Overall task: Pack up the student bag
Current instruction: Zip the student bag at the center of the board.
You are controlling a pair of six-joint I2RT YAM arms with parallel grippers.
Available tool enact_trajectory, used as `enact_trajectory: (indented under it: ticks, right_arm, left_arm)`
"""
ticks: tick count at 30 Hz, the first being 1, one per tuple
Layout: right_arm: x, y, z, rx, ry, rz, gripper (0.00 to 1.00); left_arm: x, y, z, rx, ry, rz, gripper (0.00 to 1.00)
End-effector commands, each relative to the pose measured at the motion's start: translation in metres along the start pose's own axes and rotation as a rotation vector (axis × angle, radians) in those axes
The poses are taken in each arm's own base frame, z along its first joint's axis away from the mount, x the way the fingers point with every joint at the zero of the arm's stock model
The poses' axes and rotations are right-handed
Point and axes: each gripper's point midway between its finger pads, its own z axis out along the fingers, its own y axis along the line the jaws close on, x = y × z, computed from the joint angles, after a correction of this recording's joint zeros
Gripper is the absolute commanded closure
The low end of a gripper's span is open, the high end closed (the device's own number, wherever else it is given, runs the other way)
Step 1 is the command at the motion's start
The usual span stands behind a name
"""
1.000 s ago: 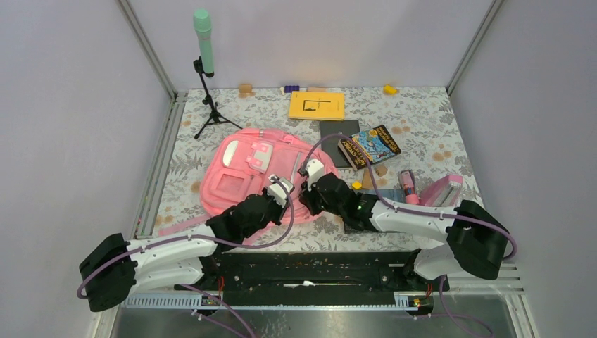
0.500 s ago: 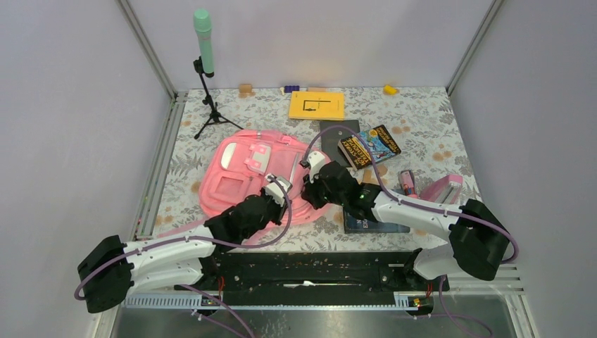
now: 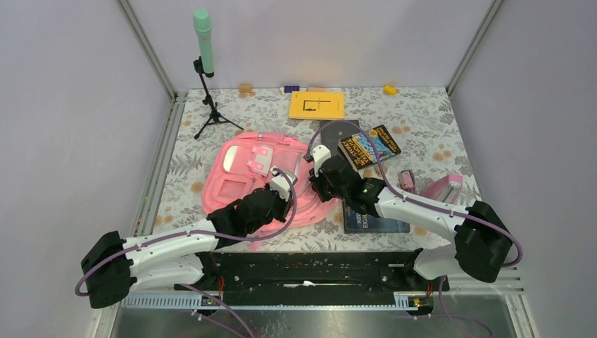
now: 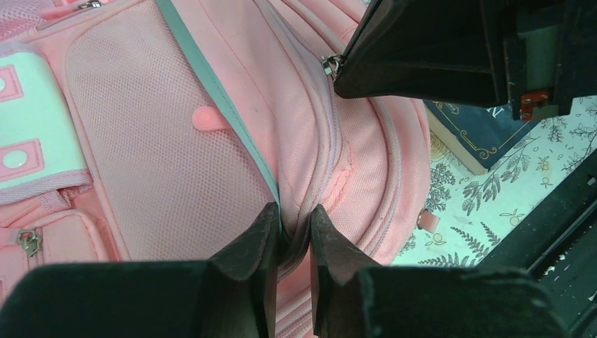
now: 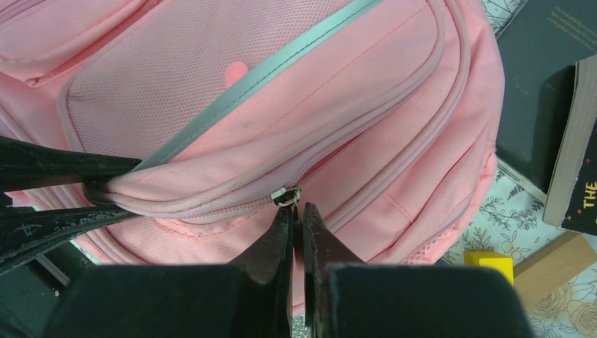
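The student bag [image 3: 243, 176], a big soft pink backpack, lies flat on the floral table left of centre. My left gripper [image 3: 285, 186] is shut on a raised fold of its fabric beside the pale reflective strip [image 4: 211, 84], pinching it between both fingers [image 4: 294, 211]. My right gripper [image 3: 315, 172] is at the bag's right side, shut on the metal zipper pull [image 5: 286, 196] of the main zip, fingertips [image 5: 296, 209] just under the slider. A short slit of the zip gapes right of the pull.
A dark book [image 3: 373, 220] lies under my right arm. A colourful book [image 3: 369, 146], a black notebook [image 3: 336, 131] and a yellow book [image 3: 317, 105] lie behind. A pink pencil case [image 3: 441, 189] and a pink tube [image 3: 407, 182] are right. A microphone stand [image 3: 205, 77] is back left.
My right gripper has moved toward the back of the table with the zipper pull, uncovering the dark book. My left gripper has risen slightly, holding the fabric fold.
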Motion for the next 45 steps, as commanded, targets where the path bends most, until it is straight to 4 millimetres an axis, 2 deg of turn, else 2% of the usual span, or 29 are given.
enact_trajectory:
  ticks: [1, 3, 6, 10, 15, 18, 23, 26, 34, 36, 39, 41, 45]
  right_arm:
    - [-0.009, -0.058, -0.018, 0.229, -0.002, 0.016, 1.00]
    - [-0.010, -0.046, -0.017, 0.163, -0.003, 0.039, 1.00]
    - [-0.010, -0.029, -0.018, 0.076, 0.004, 0.079, 1.00]
    - [-0.007, -0.021, -0.019, 0.037, 0.005, 0.115, 1.00]
    - [-0.006, -0.013, -0.020, -0.005, 0.010, 0.136, 1.00]
    - [-0.005, -0.009, -0.021, -0.024, 0.012, 0.150, 1.00]
    - [-0.002, -0.007, -0.022, -0.035, 0.016, 0.159, 1.00]
    - [0.000, -0.008, -0.024, -0.033, 0.015, 0.162, 1.00]
    - [-0.001, -0.009, -0.028, -0.029, 0.002, 0.167, 1.00]
    - [-0.003, -0.009, -0.028, -0.027, -0.002, 0.169, 1.00]
    - [-0.006, -0.010, -0.029, -0.020, -0.007, 0.172, 1.00]
    - [-0.009, -0.014, -0.029, 0.003, -0.008, 0.170, 1.00]
    - [-0.011, -0.029, -0.031, 0.087, 0.002, 0.155, 1.00]
  left_arm:
    - [0.006, 0.024, -0.012, -0.123, 0.071, -0.028, 1.00]
    - [0.003, 0.021, -0.015, -0.114, 0.083, -0.042, 0.84]
    - [-0.009, 0.008, -0.019, -0.050, 0.072, -0.064, 0.47]
    - [-0.035, -0.011, -0.017, 0.040, 0.003, -0.112, 0.20]
    - [-0.056, -0.029, 0.000, 0.100, -0.040, -0.131, 0.15]
    - [-0.063, -0.030, 0.015, 0.080, -0.050, -0.133, 0.15]
    - [-0.077, -0.037, 0.031, 0.096, -0.107, -0.130, 0.15]
    - [-0.079, -0.038, 0.039, 0.088, -0.107, -0.119, 0.20]
    - [-0.049, -0.030, 0.049, 0.043, -0.032, -0.088, 0.39]
    - [-0.042, -0.031, 0.048, 0.047, -0.018, -0.092, 0.41]
    - [-0.034, -0.030, 0.047, 0.046, -0.005, -0.090, 0.55]
    - [-0.029, -0.029, 0.045, 0.040, 0.006, -0.082, 0.75]
    - [-0.021, -0.021, 0.039, 0.011, 0.025, -0.066, 0.99]
